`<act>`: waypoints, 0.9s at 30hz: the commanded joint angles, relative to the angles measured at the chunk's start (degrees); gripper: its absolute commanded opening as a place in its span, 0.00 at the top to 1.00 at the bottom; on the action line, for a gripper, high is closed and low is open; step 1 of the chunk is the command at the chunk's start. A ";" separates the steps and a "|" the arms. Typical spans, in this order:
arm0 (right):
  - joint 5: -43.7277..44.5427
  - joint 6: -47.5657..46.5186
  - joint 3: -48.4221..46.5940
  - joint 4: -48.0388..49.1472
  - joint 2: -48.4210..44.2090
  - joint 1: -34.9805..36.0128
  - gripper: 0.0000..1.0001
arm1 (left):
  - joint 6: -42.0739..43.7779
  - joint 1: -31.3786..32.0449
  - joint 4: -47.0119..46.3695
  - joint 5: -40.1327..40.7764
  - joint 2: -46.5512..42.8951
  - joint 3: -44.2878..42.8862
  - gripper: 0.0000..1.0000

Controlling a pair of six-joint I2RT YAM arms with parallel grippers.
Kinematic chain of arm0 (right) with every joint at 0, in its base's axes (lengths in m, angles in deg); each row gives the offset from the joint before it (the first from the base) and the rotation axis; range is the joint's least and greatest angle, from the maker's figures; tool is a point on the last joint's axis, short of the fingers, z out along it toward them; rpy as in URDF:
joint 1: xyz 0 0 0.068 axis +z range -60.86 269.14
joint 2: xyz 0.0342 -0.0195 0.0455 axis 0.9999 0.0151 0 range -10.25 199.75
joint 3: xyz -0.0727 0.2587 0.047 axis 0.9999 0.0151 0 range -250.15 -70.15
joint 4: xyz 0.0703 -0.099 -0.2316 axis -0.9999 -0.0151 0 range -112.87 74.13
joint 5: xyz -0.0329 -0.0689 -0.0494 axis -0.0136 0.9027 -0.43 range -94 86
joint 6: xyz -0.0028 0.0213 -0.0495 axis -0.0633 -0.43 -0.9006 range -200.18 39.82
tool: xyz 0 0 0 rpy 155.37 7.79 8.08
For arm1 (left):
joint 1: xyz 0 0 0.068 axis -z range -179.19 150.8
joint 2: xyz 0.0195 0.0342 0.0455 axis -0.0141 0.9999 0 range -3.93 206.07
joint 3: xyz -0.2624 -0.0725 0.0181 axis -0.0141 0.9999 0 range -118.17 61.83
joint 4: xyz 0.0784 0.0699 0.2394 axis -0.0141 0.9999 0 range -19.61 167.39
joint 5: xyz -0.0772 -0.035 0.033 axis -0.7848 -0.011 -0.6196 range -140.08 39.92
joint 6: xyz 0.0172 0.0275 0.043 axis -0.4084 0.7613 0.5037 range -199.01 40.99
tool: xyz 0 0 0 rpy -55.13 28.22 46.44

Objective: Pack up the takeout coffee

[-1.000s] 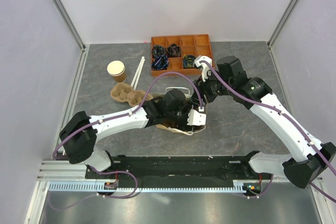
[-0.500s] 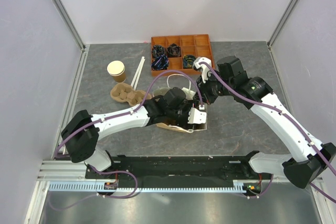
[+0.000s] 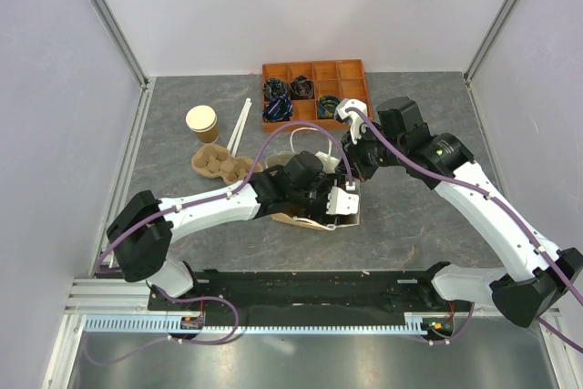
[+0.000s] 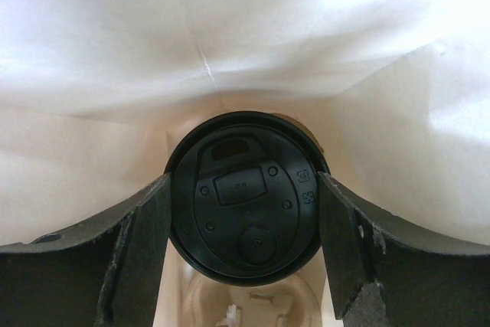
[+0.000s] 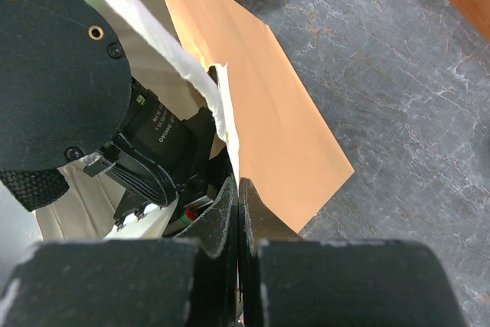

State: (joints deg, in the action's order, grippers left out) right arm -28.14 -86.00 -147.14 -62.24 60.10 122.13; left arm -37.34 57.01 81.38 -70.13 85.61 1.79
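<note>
Sitting seemingly clamped in the left hand [image 4: 245,188]: takeout coffee [image 4: 246,216] inside a bag [image 5: 268,105], rim pinched by the right hand [image 5: 239,206].

Grey stone-look table [image 3: 410,225] (marbled), 3 plain white walls [image 3: 301,6].

The left gripper [image 3: 344,199], carrying the takeout coffee [image 4: 245,208], has edged slightly toward 2 o'clock, deeper into the paper bag [image 5: 268,97]. The bag's mouth has lifted more upright, and its white handle [image 3: 308,131] has shifted toward 12 o'clock.
</note>
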 commanded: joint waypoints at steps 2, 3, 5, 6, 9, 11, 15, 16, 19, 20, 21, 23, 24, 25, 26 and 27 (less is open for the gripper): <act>-1.96 -0.33 -0.18 -1.09 -1.62 -0.21 1.00 | -1.24 -2.24 8.53 6.78 2.84 4.04 0.62; -2.05 -0.41 -0.09 -1.00 -1.88 -0.21 1.00 | -1.33 -2.24 8.44 6.61 2.49 3.87 0.57; -2.14 -0.50 0.00 -0.83 -1.97 -0.21 1.00 | -1.59 -2.24 8.18 6.35 1.61 3.69 0.52; -2.14 -0.59 0.09 -0.91 -2.14 -0.21 1.00 | -1.51 -2.15 8.26 6.26 1.43 3.69 0.46; -2.23 -0.59 0.26 -0.83 -2.49 -0.21 1.00 | -1.15 -2.15 8.09 6.34 1.08 4.04 0.41; -2.40 -0.42 0.52 -0.65 -2.76 -0.30 1.00 | -1.15 -2.15 7.92 6.78 1.17 4.31 0.40; -3.19 -0.24 1.23 -0.13 -3.98 -0.21 1.00 | -1.15 -1.98 7.30 7.22 1.43 4.83 0.54; -3.28 -0.24 1.40 -0.04 -4.25 -0.21 1.00 | -1.24 -1.98 7.30 7.13 1.52 5.10 0.57; -3.72 -0.24 1.67 -0.30 -4.69 -0.30 1.00 | -1.15 -1.80 7.04 7.66 2.04 5.88 0.68; -3.81 -0.24 1.67 -0.39 -4.78 -0.21 1.00 | -1.07 -1.89 6.86 7.92 2.22 6.15 0.70; -3.81 -0.24 1.76 -0.48 -4.87 -0.21 1.00 | -0.98 -1.89 6.60 8.01 2.39 6.41 0.73; -3.90 -0.24 1.93 -0.56 -4.61 -0.21 1.00 | -0.54 -1.89 6.33 8.45 2.84 7.12 0.77; -3.90 -0.24 1.93 -0.56 -4.69 -0.21 1.00 | -0.45 -1.80 6.16 8.63 3.10 7.64 0.78; -3.98 -0.24 1.93 -0.56 -4.69 -0.21 1.00 | -0.36 -1.97 5.89 8.89 3.27 7.82 0.79; -3.90 -0.15 1.93 -0.56 -4.61 -0.21 1.00 | -0.36 -1.89 5.89 8.98 3.36 7.91 0.82; -3.90 -0.15 1.93 -0.48 -4.52 -0.21 1.00 | -0.36 -2.06 5.89 9.07 3.45 8.17 0.83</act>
State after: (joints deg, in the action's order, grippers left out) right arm -29.41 -86.24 -145.15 -60.49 58.17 122.13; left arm -36.82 57.21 77.88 -69.19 84.25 4.57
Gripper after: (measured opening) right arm 0.007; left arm 0.762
